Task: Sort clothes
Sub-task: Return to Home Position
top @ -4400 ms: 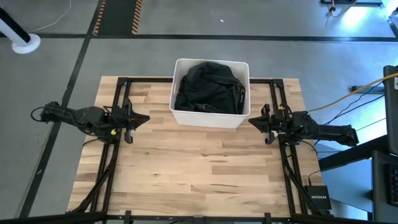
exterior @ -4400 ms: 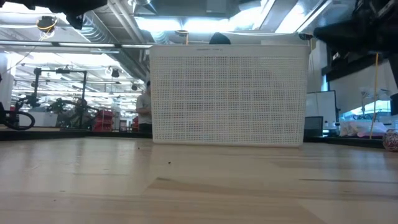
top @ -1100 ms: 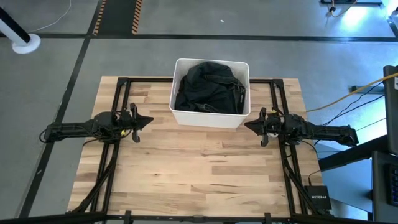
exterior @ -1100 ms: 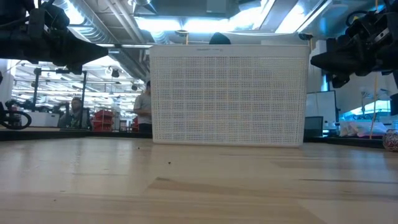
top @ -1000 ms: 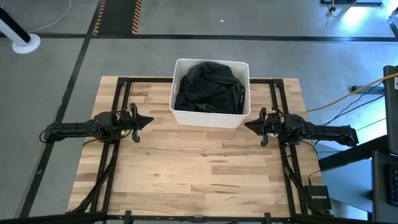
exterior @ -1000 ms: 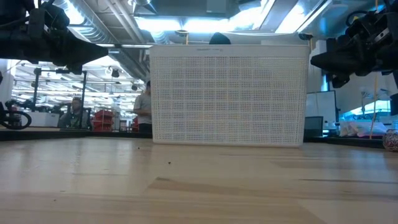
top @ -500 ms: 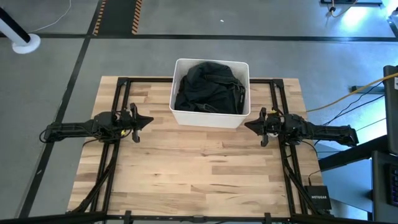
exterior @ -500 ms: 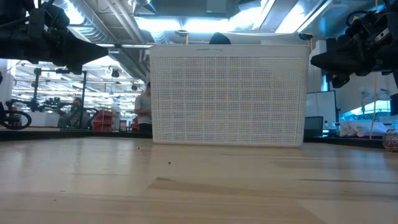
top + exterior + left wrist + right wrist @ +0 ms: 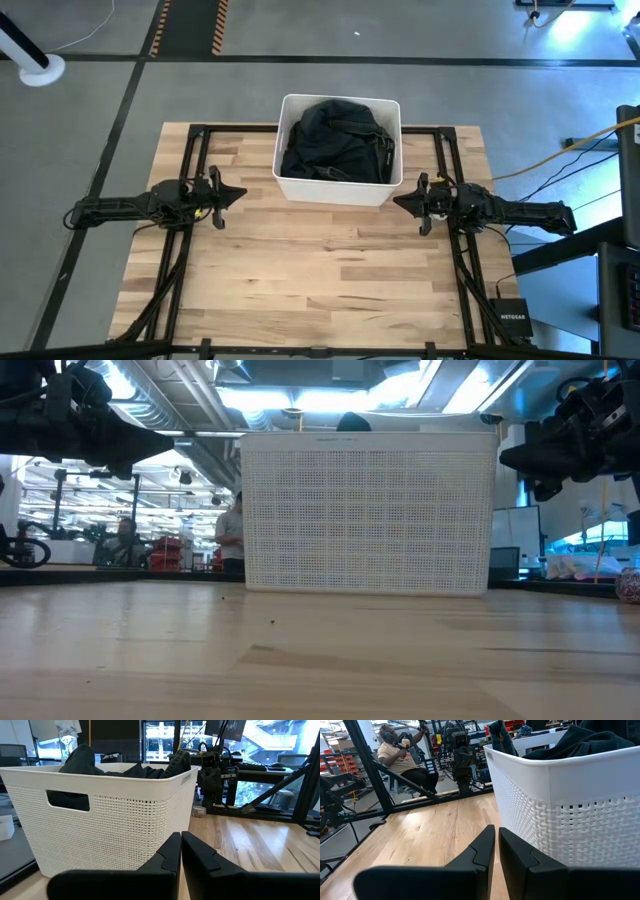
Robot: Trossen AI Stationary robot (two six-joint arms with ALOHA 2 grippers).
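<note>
A white plastic bin [image 9: 339, 190] stands at the table's far middle, piled with dark clothes [image 9: 335, 140]; only black fabric shows on top, and it rises above the rim in the wrist views [image 9: 125, 769] [image 9: 580, 742]. The other coloured garments are hidden. My left gripper [image 9: 240, 191] is shut and empty, held above the table left of the bin, fingers pointing at it [image 9: 180, 847]. My right gripper [image 9: 397, 199] is shut and empty, held right of the bin, fingers pointing toward it [image 9: 496, 842].
Bare wooden tabletop [image 9: 320, 270] lies in front of the bin and between the arms. Black frame rails [image 9: 190, 150] [image 9: 447, 150] run along both sides. A seated person [image 9: 400, 757] shows beyond the table, and people stand far off in the room [image 9: 230, 530].
</note>
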